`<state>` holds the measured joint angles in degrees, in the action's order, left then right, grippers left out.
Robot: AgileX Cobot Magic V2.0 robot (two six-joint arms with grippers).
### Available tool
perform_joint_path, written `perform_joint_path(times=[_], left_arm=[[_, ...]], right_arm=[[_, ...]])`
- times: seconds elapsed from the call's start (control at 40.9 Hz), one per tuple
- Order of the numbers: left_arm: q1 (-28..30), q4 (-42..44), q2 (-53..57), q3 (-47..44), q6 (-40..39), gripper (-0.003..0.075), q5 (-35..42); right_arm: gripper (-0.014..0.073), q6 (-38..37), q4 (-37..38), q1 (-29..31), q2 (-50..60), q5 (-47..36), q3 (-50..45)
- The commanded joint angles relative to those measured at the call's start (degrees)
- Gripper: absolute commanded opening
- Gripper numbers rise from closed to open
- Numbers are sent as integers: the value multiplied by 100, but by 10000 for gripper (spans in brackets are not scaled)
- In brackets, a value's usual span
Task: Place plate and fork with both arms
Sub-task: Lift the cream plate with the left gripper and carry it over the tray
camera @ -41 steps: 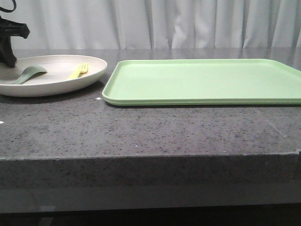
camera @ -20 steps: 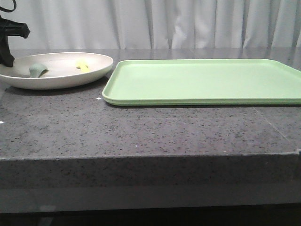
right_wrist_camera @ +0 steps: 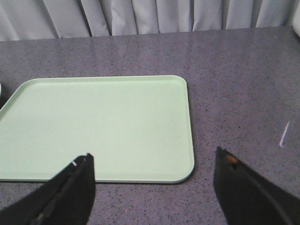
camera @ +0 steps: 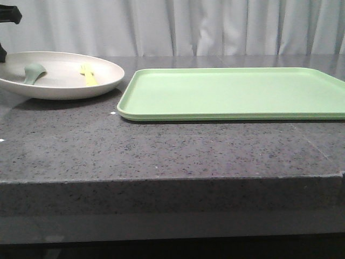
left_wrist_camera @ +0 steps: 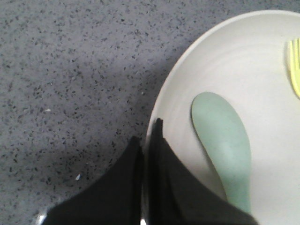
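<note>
The cream plate (camera: 59,86) is lifted and tilted at the far left, its rim pinched by my left gripper (left_wrist_camera: 147,136), which is shut on the plate's edge (left_wrist_camera: 168,93). The pale-yellow fork (camera: 87,74) lies in the plate beside a sage-green spoon (camera: 33,72); in the left wrist view the fork's tines (left_wrist_camera: 294,65) show at the frame edge and the spoon (left_wrist_camera: 222,140) lies near the fingers. My right gripper (right_wrist_camera: 152,161) is open and empty, hovering over the counter in front of the light green tray (right_wrist_camera: 98,124).
The light green tray (camera: 232,91) lies on the dark speckled counter (camera: 161,151), right of the plate. White curtains hang behind. The counter's front edge runs across the front view.
The plate has risen off the counter and tilted, moving slightly left. The fork and spoon have slid inside it. The left arm has moved up and slightly left.
</note>
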<state>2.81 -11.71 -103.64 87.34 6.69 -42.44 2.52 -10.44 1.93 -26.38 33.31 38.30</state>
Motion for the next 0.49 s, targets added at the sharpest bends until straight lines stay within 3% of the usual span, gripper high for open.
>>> perform_joint_path(times=[0.0, 0.196, 0.465], left_arm=[[120, -637, 344, 192, 343, -18, 121], [296, -1625, 408, 192, 861, -18, 96], [296, -1777, 473, 583, 881, -18, -198]], right_arm=[[554, 37, -27, 12, -73, -375, 190], [554, 37, -27, 12, -73, -375, 190], [554, 37, -27, 12, -73, -375, 190]])
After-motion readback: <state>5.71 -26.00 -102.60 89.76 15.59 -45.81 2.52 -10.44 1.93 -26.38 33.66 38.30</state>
